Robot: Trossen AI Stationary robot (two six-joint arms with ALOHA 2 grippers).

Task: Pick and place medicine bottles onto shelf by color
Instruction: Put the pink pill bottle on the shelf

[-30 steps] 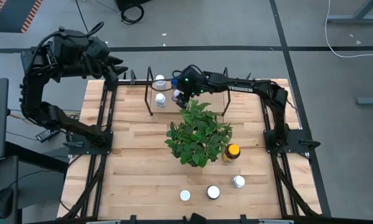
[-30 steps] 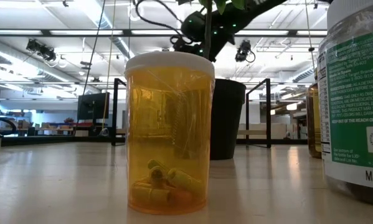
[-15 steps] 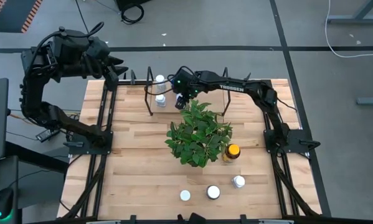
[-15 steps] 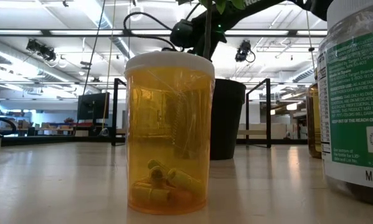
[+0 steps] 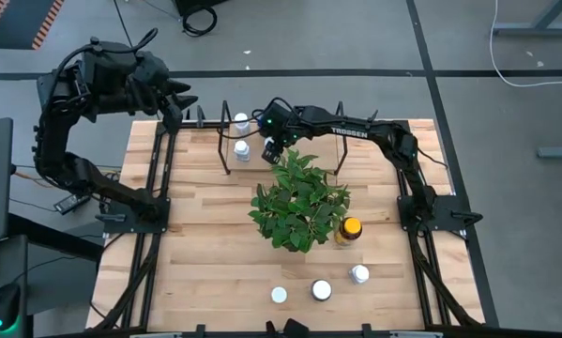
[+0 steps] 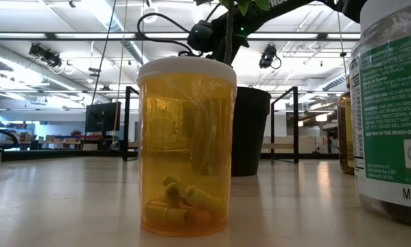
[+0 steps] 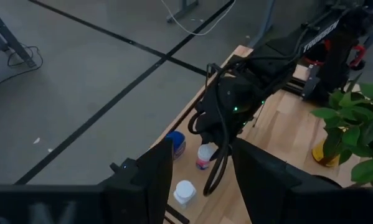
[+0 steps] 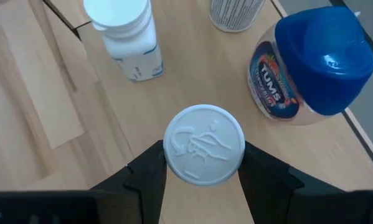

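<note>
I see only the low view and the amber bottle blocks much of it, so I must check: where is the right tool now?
Observer: The right tool is at the shelf, beyond the plant from your camera.
Operator: Does it hold something?
Observer: Yes, its fingers clamp the cap of a white-capped bottle.
Operator: And the left tool?
Observer: The left tool is open and empty, raised near the table's left corner on the shelf side.
</note>
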